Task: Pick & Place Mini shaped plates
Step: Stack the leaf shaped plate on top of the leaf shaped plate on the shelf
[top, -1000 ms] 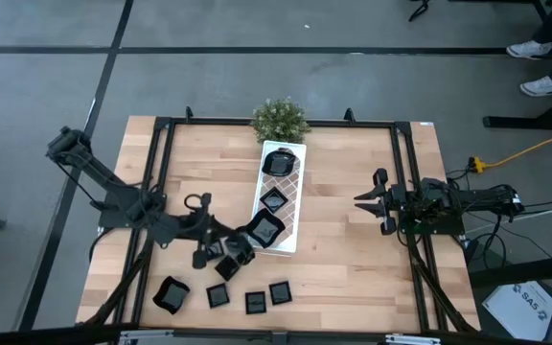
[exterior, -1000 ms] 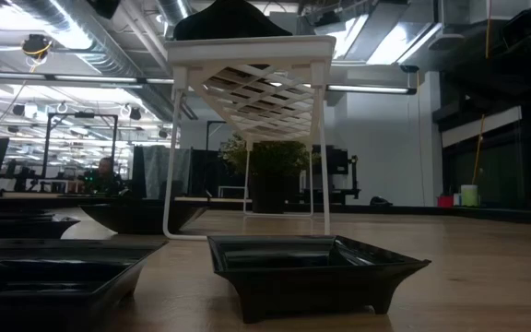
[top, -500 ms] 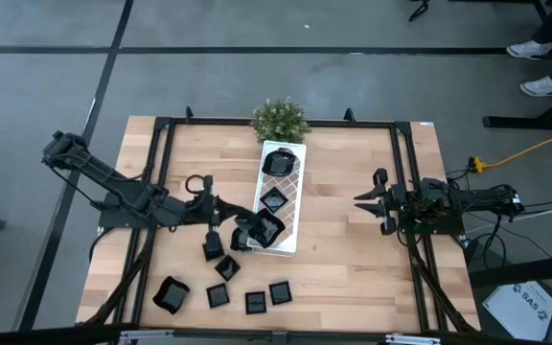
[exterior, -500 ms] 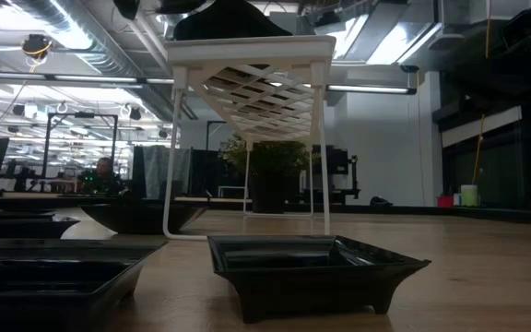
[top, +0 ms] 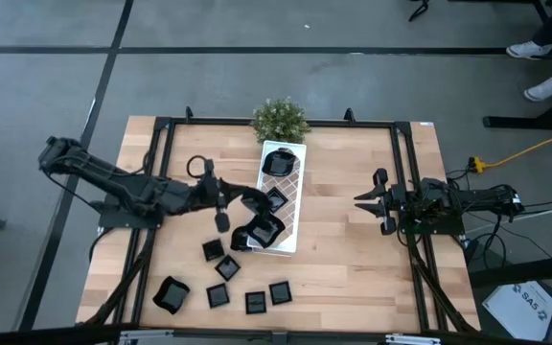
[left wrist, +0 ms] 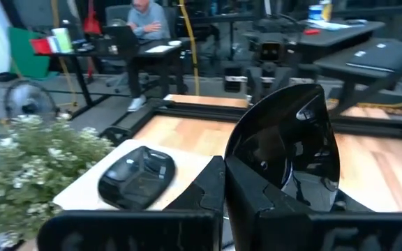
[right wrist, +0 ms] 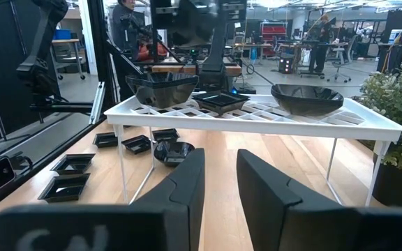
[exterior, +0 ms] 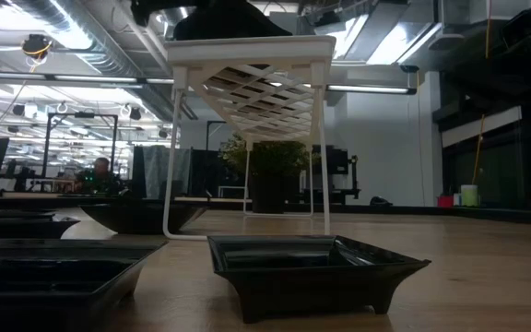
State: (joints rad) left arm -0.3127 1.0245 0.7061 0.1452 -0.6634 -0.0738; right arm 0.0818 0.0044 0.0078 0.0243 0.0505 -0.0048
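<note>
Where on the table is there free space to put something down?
Bare wood lies between the white tray and the right claw, and along the table's far left edge by the potted plant. It is crowded at the near left, where loose black plates cluster.

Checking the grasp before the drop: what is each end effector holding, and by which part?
The left end effector pinches a mini black plate by its rim, the plate standing on edge. The right end effector holds nothing.

Three plates [top: 278, 161] lie on the tray [top: 294, 196], the potted plant [top: 279, 118] behind it, loose plates [top: 218, 295] in front.
</note>
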